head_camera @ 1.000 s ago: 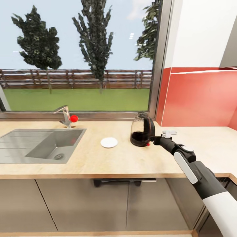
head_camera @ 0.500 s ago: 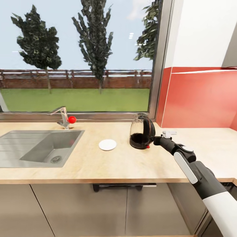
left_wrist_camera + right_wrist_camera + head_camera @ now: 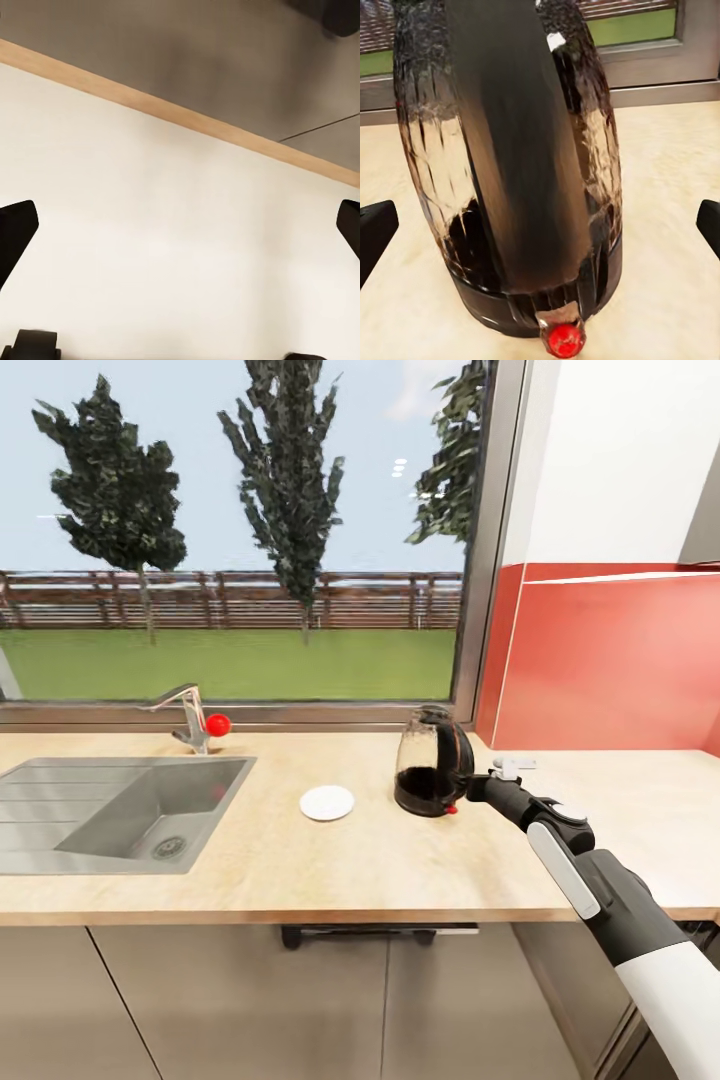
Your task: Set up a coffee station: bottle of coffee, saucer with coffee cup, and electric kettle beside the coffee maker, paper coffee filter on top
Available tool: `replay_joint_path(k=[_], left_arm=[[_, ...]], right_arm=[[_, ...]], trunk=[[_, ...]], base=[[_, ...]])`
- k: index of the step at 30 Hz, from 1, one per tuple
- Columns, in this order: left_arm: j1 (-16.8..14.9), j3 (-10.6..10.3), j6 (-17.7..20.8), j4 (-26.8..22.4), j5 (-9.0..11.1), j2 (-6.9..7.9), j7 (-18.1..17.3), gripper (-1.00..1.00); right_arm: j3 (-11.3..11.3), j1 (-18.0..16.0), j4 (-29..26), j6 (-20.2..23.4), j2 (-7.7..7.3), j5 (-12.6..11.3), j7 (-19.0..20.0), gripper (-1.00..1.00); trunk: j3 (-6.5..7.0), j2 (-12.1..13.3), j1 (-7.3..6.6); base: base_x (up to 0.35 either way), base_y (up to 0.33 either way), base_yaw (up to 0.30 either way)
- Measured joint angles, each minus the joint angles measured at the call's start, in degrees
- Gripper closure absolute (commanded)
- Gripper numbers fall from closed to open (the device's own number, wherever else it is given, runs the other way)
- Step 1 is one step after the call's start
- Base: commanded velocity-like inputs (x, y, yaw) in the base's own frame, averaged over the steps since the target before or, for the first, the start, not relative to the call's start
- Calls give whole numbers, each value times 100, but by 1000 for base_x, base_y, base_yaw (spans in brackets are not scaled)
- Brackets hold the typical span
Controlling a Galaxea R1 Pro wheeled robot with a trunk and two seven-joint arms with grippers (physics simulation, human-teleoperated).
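The electric kettle (image 3: pixel 432 762), clear glass with a black base, black handle and a red switch, stands upright on the light wood countertop (image 3: pixel 400 860) below the window. My right gripper (image 3: pixel 476 788) is open just off the kettle's handle side. In the right wrist view the kettle's handle (image 3: pixel 521 150) rises close ahead, midway across the right gripper (image 3: pixel 540 225), and a black fingertip (image 3: pixel 375 229) stands far out on each side, touching nothing. A white saucer (image 3: pixel 327 802) lies flat on the counter beside the kettle, towards the sink. My left gripper (image 3: pixel 180 225) is open over a pale surface.
A steel sink (image 3: pixel 120 810) with a tap (image 3: pixel 185 715) and a red ball (image 3: pixel 217 724) is set into the counter at the left. A red backsplash (image 3: pixel 610 660) walls the right corner. Grey cabinet fronts (image 3: pixel 300 1000) run below the counter edge.
The whole head view has shifted slightly, so the camera moved. The right arm stays beside the kettle's handle, and kettle and saucer keep their places on the counter.
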Motion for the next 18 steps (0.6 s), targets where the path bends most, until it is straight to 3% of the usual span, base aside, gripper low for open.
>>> replay_joint_path(k=[18], left_arm=[[0, 9, 0, -1, 0, 0, 0, -100]], right_arm=[[0, 0, 0, 0, 0, 0, 0, -100]], trunk=[[0, 0, 1]], base=[[26, 5, 0]])
